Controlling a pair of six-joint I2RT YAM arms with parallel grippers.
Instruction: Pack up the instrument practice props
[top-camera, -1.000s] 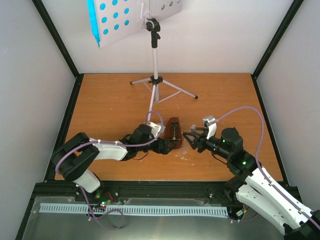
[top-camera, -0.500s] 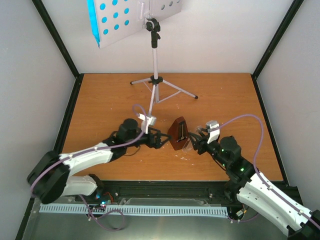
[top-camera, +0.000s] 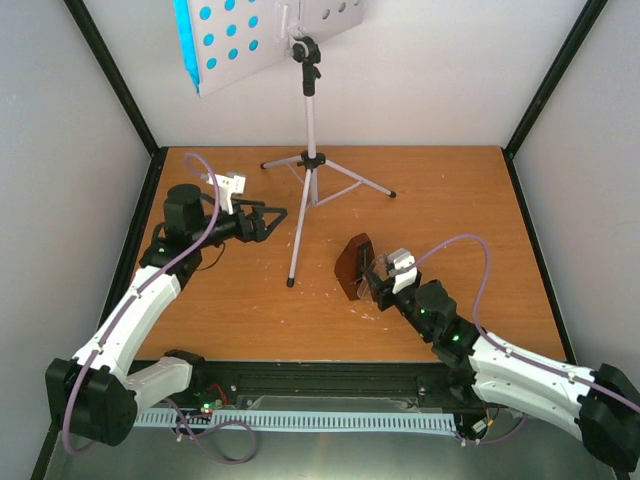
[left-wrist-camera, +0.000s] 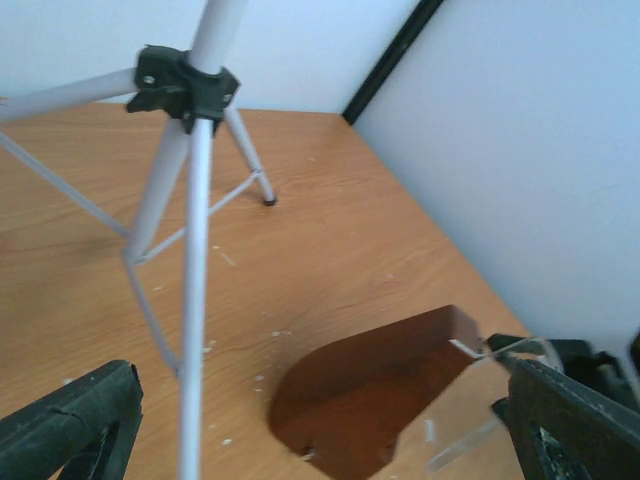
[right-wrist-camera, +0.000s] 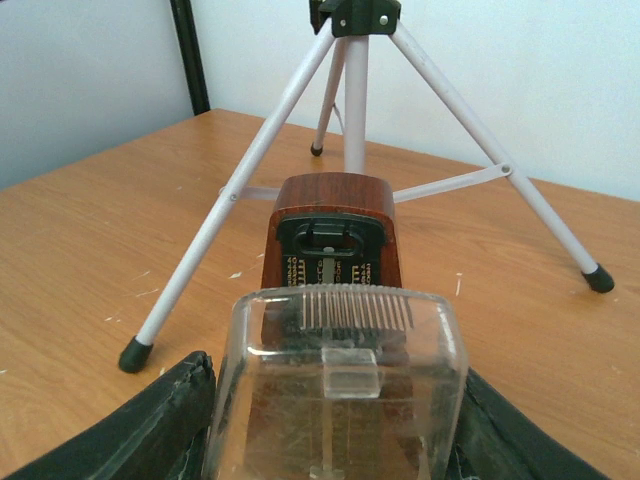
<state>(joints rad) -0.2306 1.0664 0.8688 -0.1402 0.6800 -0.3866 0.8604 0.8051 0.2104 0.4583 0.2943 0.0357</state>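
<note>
Two arms parted within one second. Left gripper (top-camera: 268, 218) left brown metronome (top-camera: 351, 266) at centre and swung to upper left, jaws spread, empty, just beside music stand (top-camera: 309, 130) leg. Right gripper (top-camera: 377, 281) moved in, clasping clear cover (right-wrist-camera: 338, 385) before metronome face. Metronome at lower centre, upright, as half second earlier. Judged: capping next, stand not yet packed.

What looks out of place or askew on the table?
The metronome's clear cover is off the body, held in the right gripper.
</note>
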